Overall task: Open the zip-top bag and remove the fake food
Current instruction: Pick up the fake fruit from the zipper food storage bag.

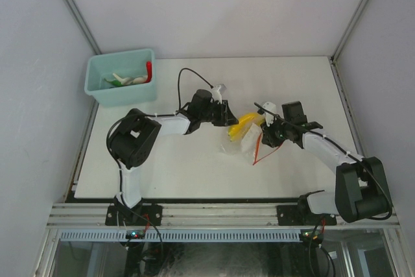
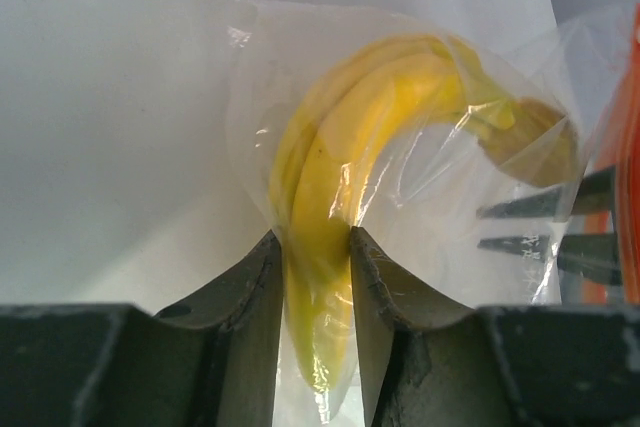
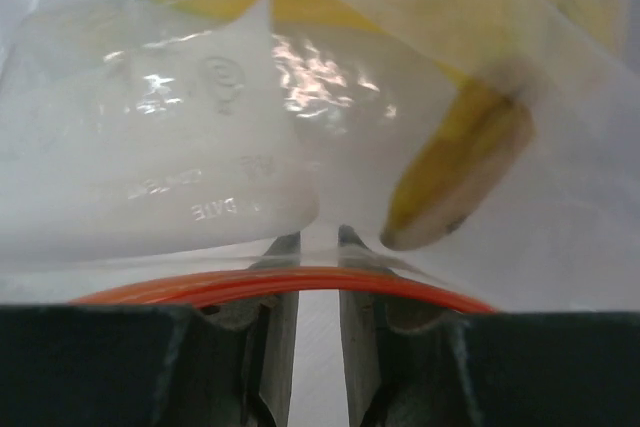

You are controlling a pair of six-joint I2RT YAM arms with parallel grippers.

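Fingers (image 2: 250, 287) of the left tool (image 2: 311, 247) press on the bunch of yellow bananas (image 2: 340, 117), one on each side. The clear skin of the zip-top bag (image 2: 440, 162) is wrapped round it. The bunch is inside the bag. Its low end pokes down between the two fingers, and its top curves away to the right.

The right tool (image 3: 320, 239) is at the other side of the bag. Its two fingers stand a little apart, with a thin gap between them. The orange zip strip (image 3: 280, 285) lies across their tips. Just past it is the bag's white label patch (image 3: 170, 147). The brown end of the bunch sits to the right of the patch.

Seen from above, the bag is between the two tools, near the middle of the worktop (image 1: 194, 173) and a bit to the right. It is well away from every edge. There is bare worktop in front of it, behind it and to the right.

A teal bin (image 1: 123, 97) sits in the far left corner, close to the left wall and well apart from the bag. Inside it are a red piece (image 1: 149, 71), a green piece (image 1: 117, 84) and a whitish piece (image 1: 134, 80).

That makes two tools, one bag, one bunch of bananas, one bin and three pieces in the bin.
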